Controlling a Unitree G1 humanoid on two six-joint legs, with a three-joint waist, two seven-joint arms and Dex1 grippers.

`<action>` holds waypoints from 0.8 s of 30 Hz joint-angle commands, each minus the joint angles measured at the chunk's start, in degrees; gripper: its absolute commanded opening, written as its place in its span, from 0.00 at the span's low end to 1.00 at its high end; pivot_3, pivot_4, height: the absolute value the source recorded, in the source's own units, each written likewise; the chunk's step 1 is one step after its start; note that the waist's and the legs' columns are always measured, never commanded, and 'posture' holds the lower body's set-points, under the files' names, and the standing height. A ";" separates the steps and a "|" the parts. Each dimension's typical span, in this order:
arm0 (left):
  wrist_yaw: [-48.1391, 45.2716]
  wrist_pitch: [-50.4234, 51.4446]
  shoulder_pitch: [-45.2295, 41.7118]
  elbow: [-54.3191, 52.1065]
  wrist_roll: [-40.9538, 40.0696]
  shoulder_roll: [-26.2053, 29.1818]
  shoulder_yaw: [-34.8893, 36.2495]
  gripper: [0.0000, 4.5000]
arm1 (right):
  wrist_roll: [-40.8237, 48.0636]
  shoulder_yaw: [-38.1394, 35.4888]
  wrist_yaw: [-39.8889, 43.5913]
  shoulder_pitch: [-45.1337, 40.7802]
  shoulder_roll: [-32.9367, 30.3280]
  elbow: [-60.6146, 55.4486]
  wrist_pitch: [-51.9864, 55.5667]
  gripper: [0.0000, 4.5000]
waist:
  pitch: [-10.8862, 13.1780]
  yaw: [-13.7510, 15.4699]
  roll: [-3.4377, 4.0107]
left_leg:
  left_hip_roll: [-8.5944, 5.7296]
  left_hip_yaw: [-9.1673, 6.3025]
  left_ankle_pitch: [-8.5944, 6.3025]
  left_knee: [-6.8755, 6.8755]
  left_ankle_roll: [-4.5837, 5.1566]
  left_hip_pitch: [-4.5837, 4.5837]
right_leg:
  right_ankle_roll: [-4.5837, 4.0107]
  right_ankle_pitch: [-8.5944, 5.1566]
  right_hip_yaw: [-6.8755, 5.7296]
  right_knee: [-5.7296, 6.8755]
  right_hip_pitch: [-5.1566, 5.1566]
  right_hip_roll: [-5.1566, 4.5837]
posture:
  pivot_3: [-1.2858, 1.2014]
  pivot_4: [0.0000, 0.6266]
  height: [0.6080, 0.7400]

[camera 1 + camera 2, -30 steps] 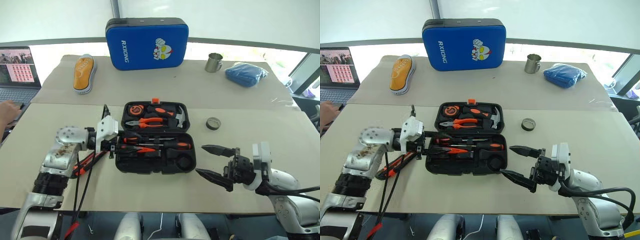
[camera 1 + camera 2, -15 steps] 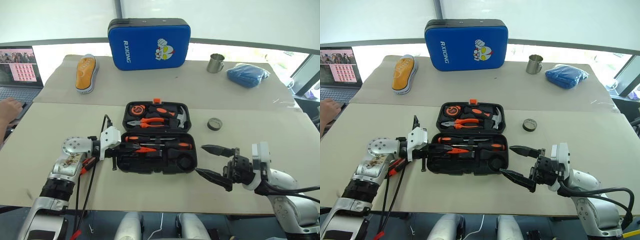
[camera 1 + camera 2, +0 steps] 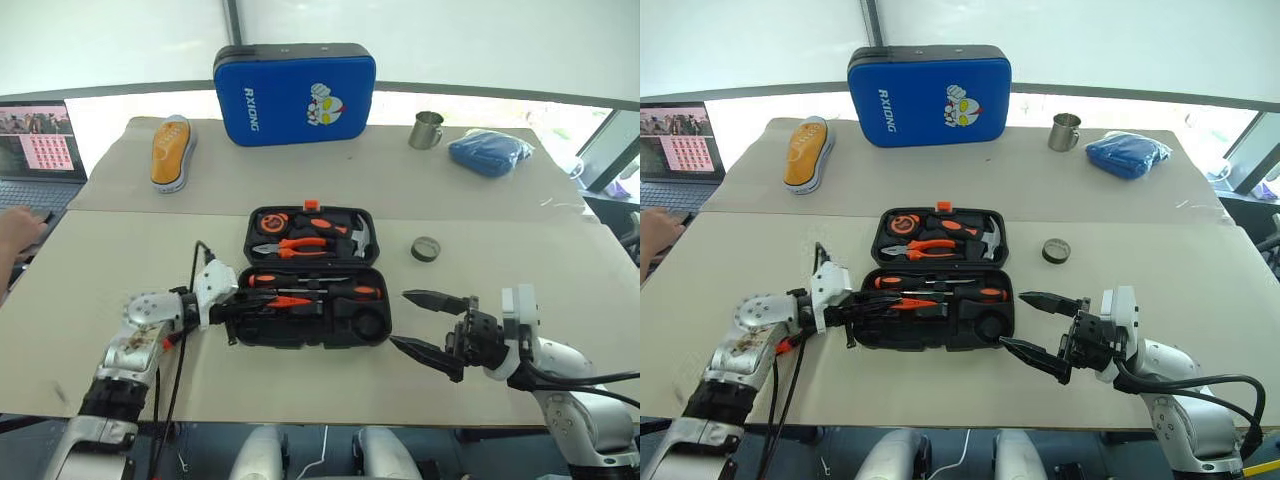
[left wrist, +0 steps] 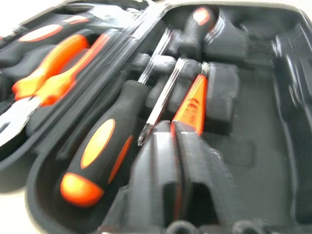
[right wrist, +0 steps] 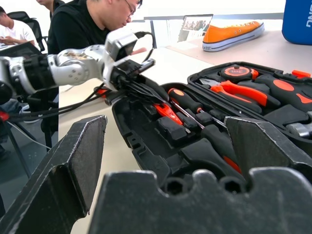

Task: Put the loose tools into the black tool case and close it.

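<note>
The right gripper (image 3: 432,322) is held nearest the viewer, at about 4 o'clock from the black tool case (image 3: 312,287). Its fingers (image 3: 424,352) are spread wide apart with nothing between them, and they point toward the case's right end without touching it.

The left gripper (image 3: 243,303) is positioned at the case's 9 o'clock end, reaching over the rim into the near half. In the left wrist view its fingers (image 4: 161,180) are seen almost together, with a thin orange-red strip showing in the narrow gap; whether that strip is gripped cannot be told.

The case lies open on the tabletop (image 3: 120,260). In its near half two long screwdrivers (image 3: 310,285) with black-and-orange handles are seated lengthwise, and a small orange tester screwdriver (image 4: 191,107) lies just beside them, directly ahead of the left fingers. A round recess at the right end of this half is unfilled. The far half carries orange-handled pliers (image 3: 290,243), a hammer (image 3: 358,236) and a tape measure (image 3: 268,219), with the orange latch (image 3: 310,204) at the 12 o'clock edge.

The small black tape roll (image 3: 426,248) rests on the tabletop at 2 o'clock from the case, well apart from it.

Farther back, an orange shoe (image 3: 170,152) is set at 10 o'clock, a blue case (image 3: 294,91) at 12 o'clock, and a steel mug (image 3: 426,129) and a blue bundle (image 3: 490,151) at 1 to 2 o'clock. At the far left, a laptop (image 3: 40,140) and a person's hand (image 3: 18,232) are seen.
</note>
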 commanded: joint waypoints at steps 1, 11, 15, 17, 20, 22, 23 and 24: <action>3.14 1.54 5.33 -7.85 -5.83 3.83 11.54 0.48 | -0.45 -2.27 2.43 -1.15 0.13 0.98 -4.88 1.00 | 0.01 -0.19 -0.01 | 0.00 -0.01 0.00 0.00 0.00 -0.03 | 0.00 0.00 0.00 0.01 -0.04 0.00 | 0.52 0.24 1.00; 7.60 0.84 35.53 -4.59 -9.10 4.00 39.05 0.99 | -4.67 -0.79 6.18 -0.32 3.99 4.15 -16.95 1.00 | 0.08 -0.80 -0.12 | 0.08 0.12 -0.04 -0.21 0.01 0.15 | -0.01 -0.06 0.02 -0.14 0.04 -0.21 | 0.52 0.24 1.00; 6.53 0.85 40.05 -2.00 -9.46 4.06 41.23 0.99 | -1.62 0.52 7.07 0.52 5.12 1.57 -15.83 1.00 | 0.10 0.30 -0.21 | 0.07 0.08 -0.04 -0.18 0.01 0.16 | -0.02 -0.07 -0.10 -0.14 0.07 -0.25 | 0.52 0.24 1.00; 5.74 2.09 40.40 -1.62 -10.50 4.95 41.66 0.99 | -1.24 1.44 7.41 0.47 5.68 0.33 -16.35 1.00 | 0.10 0.53 -0.21 | 0.10 0.11 -0.04 -0.16 0.00 0.25 | -0.05 -0.09 -0.10 -0.19 0.08 -0.26 | 0.52 0.24 1.00; 3.36 6.04 38.99 -4.46 -13.51 7.05 40.41 0.99 | -1.53 1.83 7.48 0.30 5.46 0.00 -16.46 1.00 | 0.09 0.79 -0.27 | 0.11 0.12 -0.04 -0.17 0.00 0.21 | -0.08 -0.12 -0.11 -0.19 0.09 -0.26 | 0.52 0.24 1.00; 1.62 9.97 38.15 -6.85 -16.02 8.58 39.26 0.99 | -1.62 1.92 7.34 0.19 5.28 0.05 -16.48 1.00 | 0.11 0.79 -0.31 | 0.13 0.11 -0.04 -0.18 0.00 0.20 | -0.09 -0.13 -0.14 -0.17 0.09 -0.24 | 0.52 0.24 1.00; 1.36 11.25 36.17 -8.63 -16.26 9.93 37.54 0.99 | -1.73 1.94 7.24 0.16 5.19 0.08 -16.49 1.00 | 0.10 0.74 -0.33 | 0.13 0.11 -0.04 -0.18 0.00 0.19 | -0.10 -0.12 -0.13 -0.17 0.09 -0.24 | 0.52 0.24 1.00; 1.43 11.86 33.88 -9.93 -15.74 11.17 35.57 0.99 | -1.83 1.94 7.11 0.17 5.11 0.08 -16.44 1.00 | 0.09 0.73 -0.35 | 0.13 0.12 -0.04 -0.18 0.00 0.19 | -0.10 -0.12 -0.12 -0.17 0.09 -0.24 | 0.52 0.24 1.00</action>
